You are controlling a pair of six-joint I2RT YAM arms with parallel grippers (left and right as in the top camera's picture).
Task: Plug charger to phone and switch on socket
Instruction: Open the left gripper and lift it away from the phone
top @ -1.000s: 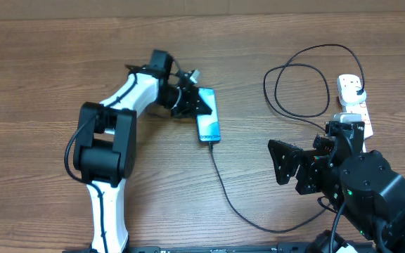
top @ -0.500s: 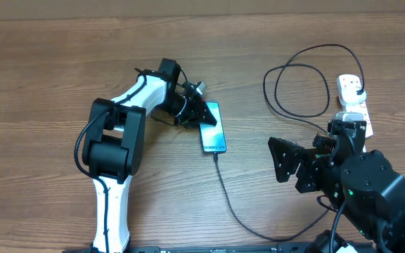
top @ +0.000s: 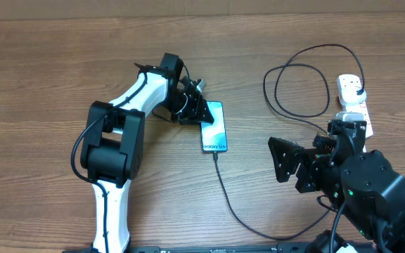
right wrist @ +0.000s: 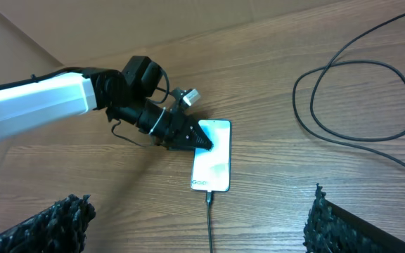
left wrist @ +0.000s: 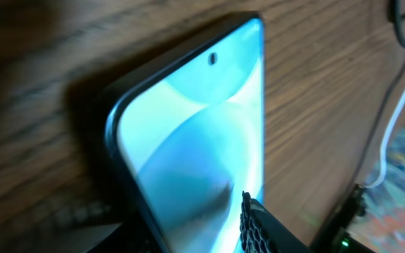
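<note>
- The left jaws stand parted and released at the top end of the phone, with one finger over the edge of its screen.
- The right jaws gape wide and empty, well apart from the phone.
- Dark lettering at the phone's lower end begins "Galaxy".
- On the tabletop: one phone, one charger meeting its lower end, and one socket far off.

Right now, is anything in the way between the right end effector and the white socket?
Nothing visible does. The open right end effector points away from the socket, partly hidden under that arm; the charger loops lie flat nearby.
</note>
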